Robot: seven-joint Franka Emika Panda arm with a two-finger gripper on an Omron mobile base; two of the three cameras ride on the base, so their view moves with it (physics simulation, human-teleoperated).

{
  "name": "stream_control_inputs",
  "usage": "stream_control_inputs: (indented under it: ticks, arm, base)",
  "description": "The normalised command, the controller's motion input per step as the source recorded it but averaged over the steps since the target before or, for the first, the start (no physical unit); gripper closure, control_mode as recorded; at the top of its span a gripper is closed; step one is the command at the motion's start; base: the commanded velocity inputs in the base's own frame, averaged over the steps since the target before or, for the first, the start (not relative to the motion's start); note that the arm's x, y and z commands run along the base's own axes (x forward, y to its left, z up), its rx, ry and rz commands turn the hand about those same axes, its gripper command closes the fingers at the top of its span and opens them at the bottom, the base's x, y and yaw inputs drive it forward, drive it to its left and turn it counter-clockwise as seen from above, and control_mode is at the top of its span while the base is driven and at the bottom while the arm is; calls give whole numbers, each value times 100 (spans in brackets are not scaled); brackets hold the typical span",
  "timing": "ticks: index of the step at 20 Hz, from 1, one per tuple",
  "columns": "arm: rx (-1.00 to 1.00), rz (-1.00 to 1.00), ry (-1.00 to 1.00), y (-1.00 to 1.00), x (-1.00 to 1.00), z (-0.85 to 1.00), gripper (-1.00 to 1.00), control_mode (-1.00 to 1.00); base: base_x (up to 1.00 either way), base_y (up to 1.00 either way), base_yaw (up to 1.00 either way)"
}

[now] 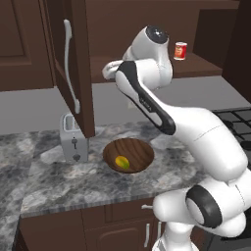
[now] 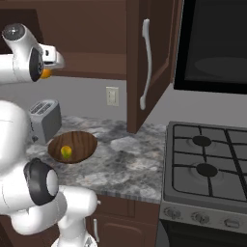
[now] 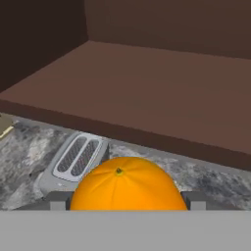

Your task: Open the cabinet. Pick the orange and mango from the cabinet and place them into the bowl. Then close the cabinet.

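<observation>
Orange [image 3: 126, 184] clamped in gripper [image 3: 126, 200] over granite counter [image 1: 59, 181]; mango [image 1: 122, 162] in bowl [image 1: 139, 149]; cabinet [image 1: 78, 68] open

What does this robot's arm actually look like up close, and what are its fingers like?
The arm is made of thick, rounded, glossy white segments with dark grey bands and round dark caps at its joints. The gripper ends in two small, blocky dark grey fingertips. No cables are visible.
</observation>
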Motion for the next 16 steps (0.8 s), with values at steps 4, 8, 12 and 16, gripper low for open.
stream_control_inputs:
  ticks: [4,8,12,16]
  arm:
    - [0,-8,18,-43,-95,0,100,-100]
    - [0,-5,18,-29,-37,-27,100,-100]
    - [0,-2,8,-15,-3,-86,100,-100]
    - [0,-1,3,-7,0,-100,100,-100]
  base:
    - [0,0,0]
    - [0,0,0]
    - [0,0,0]
    - [0,0,0]
